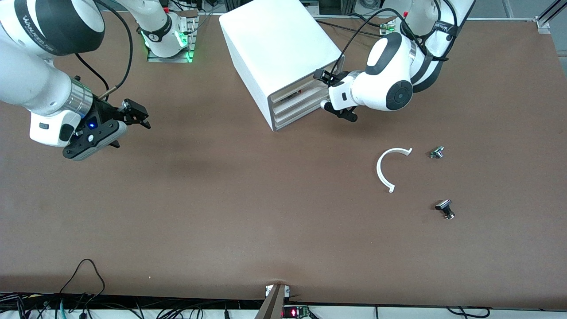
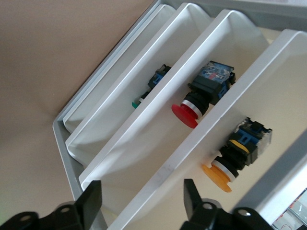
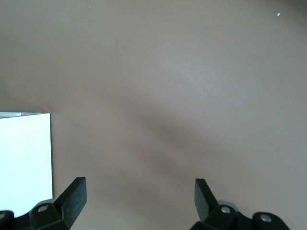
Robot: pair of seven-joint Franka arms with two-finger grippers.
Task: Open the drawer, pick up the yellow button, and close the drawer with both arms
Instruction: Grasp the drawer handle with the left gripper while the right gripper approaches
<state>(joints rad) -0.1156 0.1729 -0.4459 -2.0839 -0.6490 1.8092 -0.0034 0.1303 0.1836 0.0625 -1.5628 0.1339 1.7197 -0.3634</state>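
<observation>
The white cabinet (image 1: 279,48) stands toward the robots' side of the table, its stacked drawers (image 1: 294,99) facing the front camera. My left gripper (image 1: 325,91) is at the drawer fronts, open. In the left wrist view the gripper (image 2: 141,199) straddles a white drawer lip (image 2: 168,167) without gripping it. In that drawer lies the orange-capped button (image 2: 225,170) with its black body. My right gripper (image 1: 126,133) hangs open and empty over bare table toward the right arm's end, also shown in the right wrist view (image 3: 139,194).
Other drawers hold a red mushroom button (image 2: 189,112) and a green-tipped one (image 2: 139,100). On the table toward the left arm's end lie a white C-shaped ring (image 1: 390,170) and two small silver-and-black buttons (image 1: 437,152) (image 1: 445,209). A cabinet corner (image 3: 24,158) shows in the right wrist view.
</observation>
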